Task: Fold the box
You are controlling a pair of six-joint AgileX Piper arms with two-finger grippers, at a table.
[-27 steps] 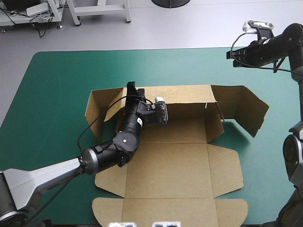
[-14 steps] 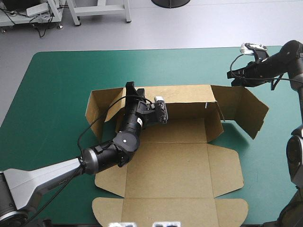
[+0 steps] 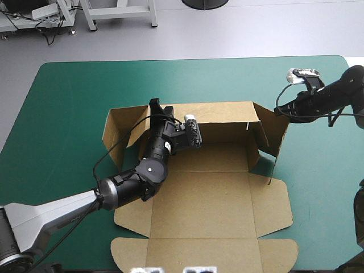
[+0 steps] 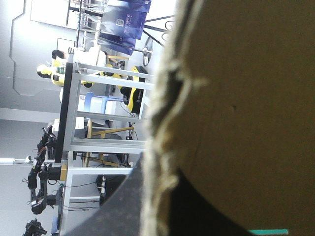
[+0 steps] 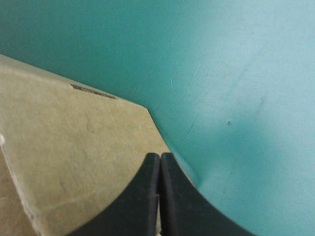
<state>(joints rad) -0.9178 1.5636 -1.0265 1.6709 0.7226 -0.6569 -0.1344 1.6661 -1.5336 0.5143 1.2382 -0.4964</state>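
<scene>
Where the box lies: the brown box [image 3: 210, 193] sits on the teal-green cover [image 3: 62, 114] at the table's middle and reaches toward the near edge; its far wall [image 3: 222, 112] is raised and its lid panel [image 3: 199, 250] lies flat by the near edge
Left arm: the left gripper [image 3: 156, 108] is at the far wall's left end, clamped on the top edge of the board; in its wrist view the board [image 4: 246, 98] fills the space ahead and one black finger [image 4: 197, 216] shows on each side of its edge
Why held so: probably to pin the far wall upright and stop the box sliding while the other arm works
Right arm: the right gripper [image 3: 282, 109] is at the box's far right corner, its fingers pressed together into one point and holding nothing; its wrist view puts the tip [image 5: 160, 162] at the edge of the right side flap [image 3: 272, 133]
Why placed so: closed fingers make a blunt pusher; the flap stands raised, so I judge the tip is set to swing it inward toward the tray
Left side: the left side flap [image 3: 122, 128] leans outward, not yet tucked
Step in hand: raising the side walls; the tucking is not yet done
Writing: none readable on the board; only a narrow cut slot [image 5: 93, 92] marks the right side flap
</scene>
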